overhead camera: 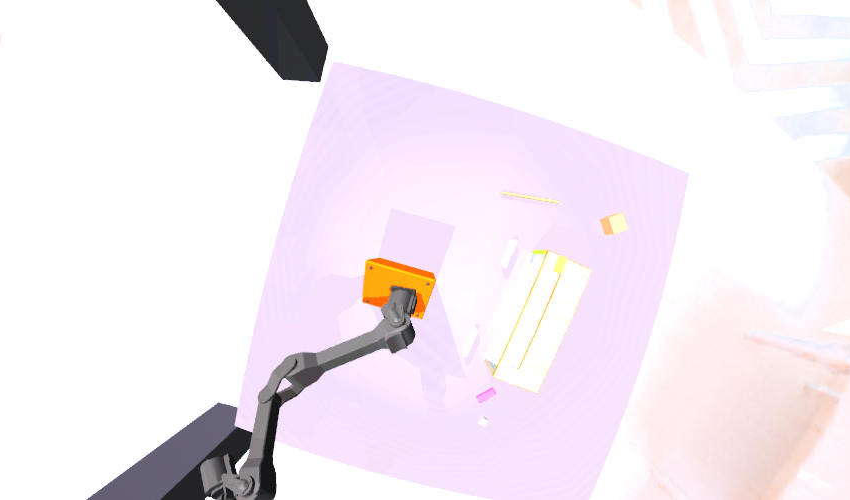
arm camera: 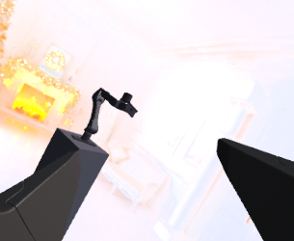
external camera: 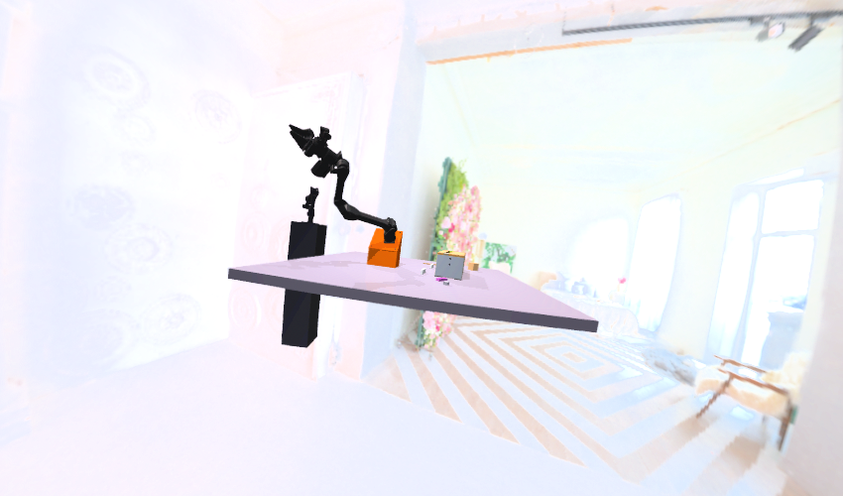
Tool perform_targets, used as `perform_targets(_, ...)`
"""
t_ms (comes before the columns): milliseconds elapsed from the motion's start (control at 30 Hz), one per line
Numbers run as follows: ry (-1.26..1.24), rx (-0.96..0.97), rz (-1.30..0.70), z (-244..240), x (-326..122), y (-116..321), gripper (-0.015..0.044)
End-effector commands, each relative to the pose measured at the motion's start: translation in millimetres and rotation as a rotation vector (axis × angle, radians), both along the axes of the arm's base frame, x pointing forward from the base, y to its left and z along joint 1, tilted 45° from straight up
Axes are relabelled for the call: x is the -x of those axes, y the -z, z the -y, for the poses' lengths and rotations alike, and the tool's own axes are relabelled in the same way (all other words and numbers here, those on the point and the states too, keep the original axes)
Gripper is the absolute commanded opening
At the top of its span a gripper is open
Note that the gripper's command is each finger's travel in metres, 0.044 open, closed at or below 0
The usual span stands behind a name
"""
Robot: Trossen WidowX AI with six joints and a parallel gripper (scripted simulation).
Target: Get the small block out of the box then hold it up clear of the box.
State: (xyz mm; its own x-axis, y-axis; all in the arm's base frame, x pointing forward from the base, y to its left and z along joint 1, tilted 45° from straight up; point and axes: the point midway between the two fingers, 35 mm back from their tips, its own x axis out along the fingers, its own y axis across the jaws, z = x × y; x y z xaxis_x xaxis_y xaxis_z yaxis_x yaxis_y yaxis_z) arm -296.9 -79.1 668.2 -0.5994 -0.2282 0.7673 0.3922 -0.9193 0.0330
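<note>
The box (overhead camera: 552, 329) (external camera: 449, 267) stands on the table, pale and overexposed in the top view; a grey end wall with small dark holes shows in the exterior view. The shelf and the small block inside cannot be made out for certain. A yellow patch (overhead camera: 559, 265) shows near one end of the box top. My gripper (external camera: 292, 128) (arm camera: 149, 151) is open with nothing between its fingers. It is raised high, far from the box and on the other side of the orange base. Its fingers cannot be made out in the top view.
A magenta piece (overhead camera: 486, 395) and a small white cube (overhead camera: 483, 421) lie off the box's near end. Two white bars (overhead camera: 509, 253) (overhead camera: 471, 342) lie along its front. A thin stick (overhead camera: 529, 197) and an orange-tan block (overhead camera: 614, 223) lie beyond. Another arm (arm camera: 95, 113) stands on a dark pedestal (arm camera: 90, 164).
</note>
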Motion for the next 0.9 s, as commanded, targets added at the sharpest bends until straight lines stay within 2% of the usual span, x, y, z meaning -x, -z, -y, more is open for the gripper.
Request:
perform_targets(0,-0.004,0.003,-0.006,0,-3,-2,0.0400)
perform_targets(200,-0.121,0.089,-0.208,-14,-86,-44,0.0400)
perform_targets(467,-0.309,0.154,-0.472,-31,-205,-77,0.0400)
perform_targets(667,-0.472,0.165,-0.685,-47,-304,-83,0.0400)
perform_targets(867,-0.624,0.145,-0.892,-65,-399,-72,0.0400)
